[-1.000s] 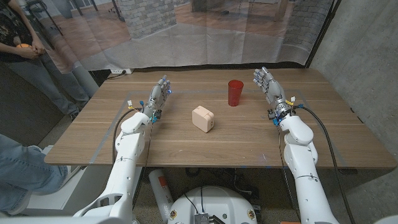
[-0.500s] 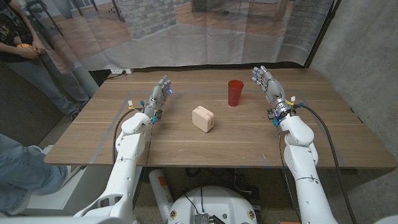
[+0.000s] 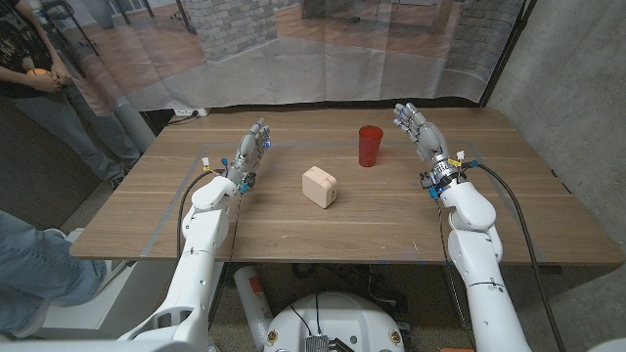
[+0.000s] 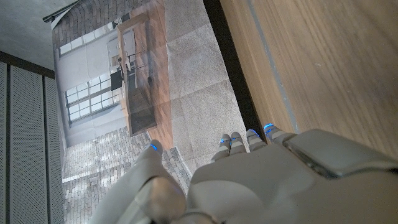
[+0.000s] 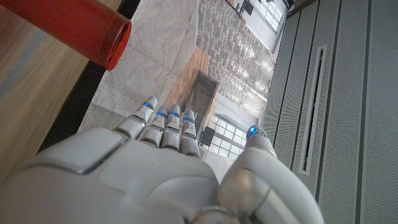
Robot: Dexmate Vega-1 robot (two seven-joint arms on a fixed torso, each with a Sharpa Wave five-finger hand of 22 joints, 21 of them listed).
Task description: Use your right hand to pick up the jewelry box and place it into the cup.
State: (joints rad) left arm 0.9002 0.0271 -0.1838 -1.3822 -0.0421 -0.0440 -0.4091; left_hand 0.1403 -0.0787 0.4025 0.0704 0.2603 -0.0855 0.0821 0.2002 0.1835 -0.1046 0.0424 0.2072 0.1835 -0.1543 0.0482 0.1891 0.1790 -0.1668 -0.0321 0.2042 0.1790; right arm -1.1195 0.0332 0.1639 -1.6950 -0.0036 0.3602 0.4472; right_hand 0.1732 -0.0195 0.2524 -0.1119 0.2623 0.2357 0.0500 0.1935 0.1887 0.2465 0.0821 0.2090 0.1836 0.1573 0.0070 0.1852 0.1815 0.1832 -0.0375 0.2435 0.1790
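Box (image 3: 320, 186) pickup has not begun: the right hand (image 3: 419, 132) is raised with fingers spread, holding nothing, just beside the cup (image 3: 369, 146) and well apart from the box. The left hand (image 3: 250, 152) stands idle at the table's (image 3: 548, 220) far left, fingers extended. The box lies mid-table, nearer the robot than the cup. A sweep toward it could clip and topple the cup. The box also looks wide for the cup's mouth and may jam or tip it.

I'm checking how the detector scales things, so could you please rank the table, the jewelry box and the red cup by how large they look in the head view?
1. table, by far the largest.
2. jewelry box and red cup: they look about alike. The box is wider, the cup taller and farther from the camera, so I would not rank them.
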